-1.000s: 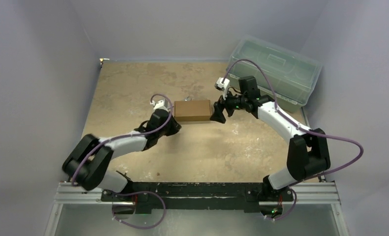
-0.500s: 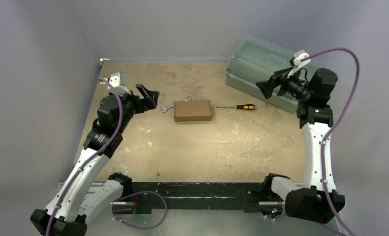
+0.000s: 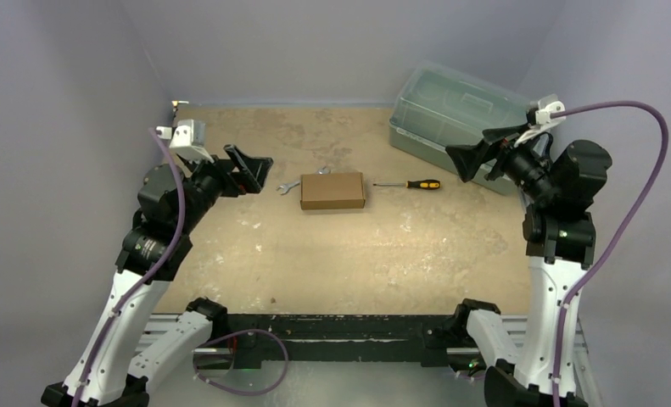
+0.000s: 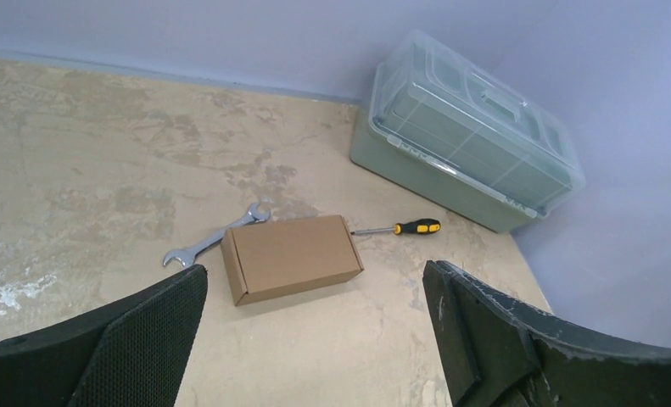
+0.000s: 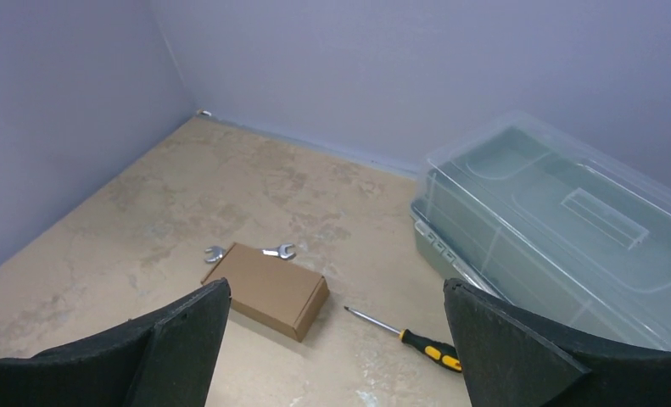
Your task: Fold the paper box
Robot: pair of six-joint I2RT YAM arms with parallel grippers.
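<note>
The paper box (image 3: 332, 191) lies flat and closed, a brown rectangle, in the middle of the table; it also shows as the paper box (image 4: 291, 257) and the paper box (image 5: 266, 289) in the wrist views. My left gripper (image 3: 253, 168) is raised well to its left, jaws wide apart and empty. High at the right, near the bin, my right gripper (image 3: 484, 150) hangs open and empty too. Neither touches the box.
A wrench (image 3: 287, 186) pokes out from the box's left end, and a second wrench end (image 3: 323, 170) shows behind it. A black-and-yellow screwdriver (image 3: 410, 183) lies just right of the box. A translucent green lidded bin (image 3: 470, 119) stands at the back right.
Both arms have pulled back from the box ends and risen to the sides. The left gripper let go and opened wide. The box stays where it was, uncovering the wrench and screwdriver.
</note>
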